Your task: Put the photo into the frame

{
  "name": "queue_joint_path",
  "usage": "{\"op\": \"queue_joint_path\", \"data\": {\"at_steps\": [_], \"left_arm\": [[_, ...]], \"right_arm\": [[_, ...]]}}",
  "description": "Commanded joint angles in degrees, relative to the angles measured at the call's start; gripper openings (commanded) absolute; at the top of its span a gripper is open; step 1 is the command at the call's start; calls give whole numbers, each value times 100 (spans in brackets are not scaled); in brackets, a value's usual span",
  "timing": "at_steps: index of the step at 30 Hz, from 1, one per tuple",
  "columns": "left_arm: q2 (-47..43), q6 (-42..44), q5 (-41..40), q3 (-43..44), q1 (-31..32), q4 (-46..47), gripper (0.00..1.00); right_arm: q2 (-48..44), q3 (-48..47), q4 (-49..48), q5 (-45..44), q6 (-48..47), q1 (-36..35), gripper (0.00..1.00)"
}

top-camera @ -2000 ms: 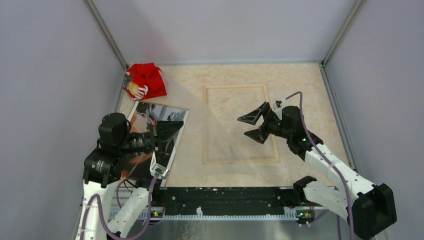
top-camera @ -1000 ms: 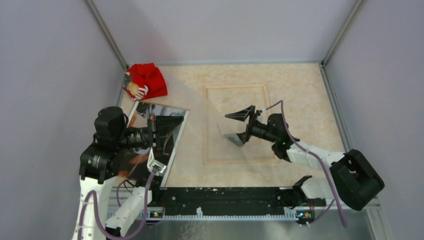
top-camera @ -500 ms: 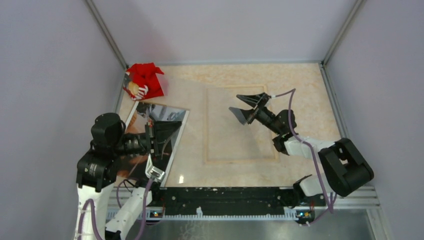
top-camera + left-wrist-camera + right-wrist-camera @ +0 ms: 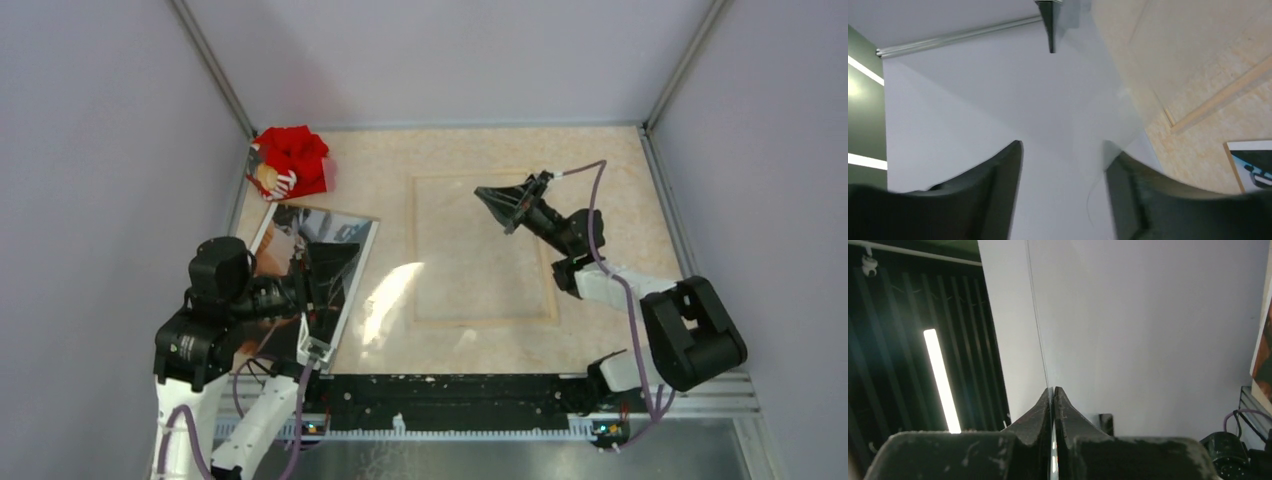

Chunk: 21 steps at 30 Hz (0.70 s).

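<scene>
The photo (image 4: 292,232) lies face up at the table's left, partly under my left arm; one corner (image 4: 1254,161) shows in the left wrist view. The frame (image 4: 412,250) lies flat mid-table, wood side up, and its rail (image 4: 1228,95) is also seen from the left wrist. A clear sheet (image 4: 400,290) hangs tilted above the table between both grippers. My right gripper (image 4: 503,205) (image 4: 1053,390) is shut on the sheet's thin edge (image 4: 1035,315). My left gripper (image 4: 322,272) (image 4: 1063,165) is open over the photo, with the sheet's edge (image 4: 1128,100) by its right finger.
A red cloth figure (image 4: 290,163) sits in the back left corner. Grey walls close in the table on three sides. A black rail (image 4: 450,400) with the arm bases runs along the near edge.
My left gripper went from shut to open and let go of the clear sheet. My right gripper swung toward the back, closed on the sheet's far edge and now carries it.
</scene>
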<state>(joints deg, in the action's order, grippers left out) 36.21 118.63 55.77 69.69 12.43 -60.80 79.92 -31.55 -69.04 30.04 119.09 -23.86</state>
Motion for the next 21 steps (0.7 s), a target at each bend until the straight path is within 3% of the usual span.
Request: {"op": "queue_joint_path", "data": {"at_steps": [1, 2, 5, 8, 12, 15, 18, 21], "left_arm": [[-173, 2981, -784, -388, -3, -245, 93], [-221, 2805, -1081, -560, -3, -217, 98], [-335, 2088, -1909, -1075, -3, -189, 99], [-312, 1783, -2232, -1441, -3, -582, 99], [-439, 1378, -2261, -1920, -3, -999, 99], [-528, 687, -2319, -2269, -3, -762, 99], [-373, -917, -2231, -2333, -3, -224, 99], [141, -2818, -2240, -2066, -3, 180, 99]], "right_arm": [[-423, -499, 555, 515, -865, 632, 0], [-524, -606, 1137, 684, -1329, 847, 0], [-776, -1034, 3055, 949, -2859, 1310, 0], [-680, -1268, 4068, 955, -3862, 1400, 0], [-350, -1328, 4998, 699, -4797, 1397, 0], [-51, -1313, 5256, 582, -5079, 1404, 0], [-70, -1459, 5329, 449, -5053, 1325, 0], [-247, -2117, 6190, 85, -5476, 1156, 0]]}}
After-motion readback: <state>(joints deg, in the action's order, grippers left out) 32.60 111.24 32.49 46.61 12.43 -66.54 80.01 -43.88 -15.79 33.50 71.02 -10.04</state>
